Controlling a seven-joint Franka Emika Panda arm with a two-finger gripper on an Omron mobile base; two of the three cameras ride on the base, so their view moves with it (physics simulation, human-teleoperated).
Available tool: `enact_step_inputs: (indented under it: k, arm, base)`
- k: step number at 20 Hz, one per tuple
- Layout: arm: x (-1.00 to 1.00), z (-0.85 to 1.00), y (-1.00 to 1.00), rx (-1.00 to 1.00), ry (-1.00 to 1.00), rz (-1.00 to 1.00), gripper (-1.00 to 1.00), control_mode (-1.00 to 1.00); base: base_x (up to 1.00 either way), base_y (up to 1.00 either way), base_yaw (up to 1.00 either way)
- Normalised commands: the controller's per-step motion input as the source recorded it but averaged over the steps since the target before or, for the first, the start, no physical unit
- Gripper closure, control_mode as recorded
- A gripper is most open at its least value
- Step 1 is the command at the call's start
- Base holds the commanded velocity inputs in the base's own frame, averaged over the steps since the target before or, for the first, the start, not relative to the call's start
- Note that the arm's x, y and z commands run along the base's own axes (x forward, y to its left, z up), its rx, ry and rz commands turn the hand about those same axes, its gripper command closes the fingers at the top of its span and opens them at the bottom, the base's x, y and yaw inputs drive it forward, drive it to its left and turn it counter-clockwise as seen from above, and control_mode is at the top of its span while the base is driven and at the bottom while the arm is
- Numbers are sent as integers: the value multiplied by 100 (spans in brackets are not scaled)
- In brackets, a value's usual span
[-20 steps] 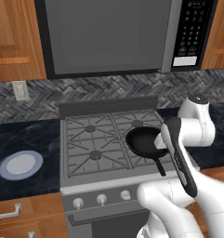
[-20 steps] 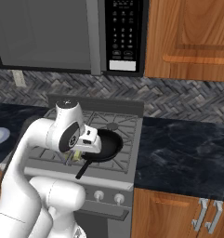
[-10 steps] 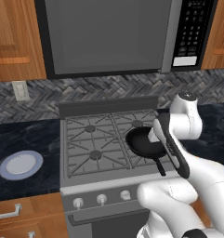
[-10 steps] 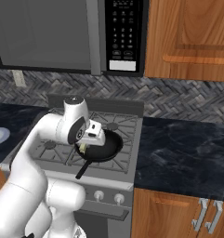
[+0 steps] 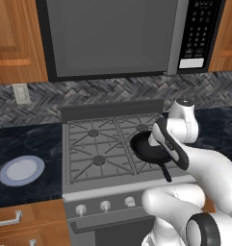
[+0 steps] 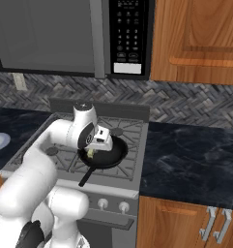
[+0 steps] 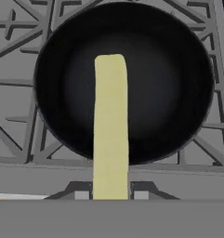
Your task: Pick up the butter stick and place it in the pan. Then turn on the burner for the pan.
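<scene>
On the dark counter at the far left lies one white plate (image 5: pixel 21 170) with a blue rim, well apart from the work. Next comes the stove (image 5: pixel 83 144) with four burners, and the one pan (image 7: pixel 76 88) sits on the front-right grate, its handle (image 6: pixel 86 176) running toward 7 o'clock in the right base view. The end effector (image 6: pixel 93 151) hangs just above the pan, clamped on the one butter stick (image 7: pixel 110 125). In the hand view the stick's long axis runs from 6 to 12 o'clock, its free end over the pan's middle, so the pan lies straight beneath it. Release looks like the next call. At least four silver knobs (image 5: pixel 105 206) show along the stove front.
</scene>
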Motion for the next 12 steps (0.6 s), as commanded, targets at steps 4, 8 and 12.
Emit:
enact_step_inputs:
  k: [4,8,12]
  arm:
    - [32,-39,0,0,0,0,100,-100]
    - [29,-32,0,0,0,0,100,-100]
    - [22,-28,-1,0,0,0,100,-100]
  base:
    - [0,0,0]
    - [0,0,0]
    - [0,0,0]
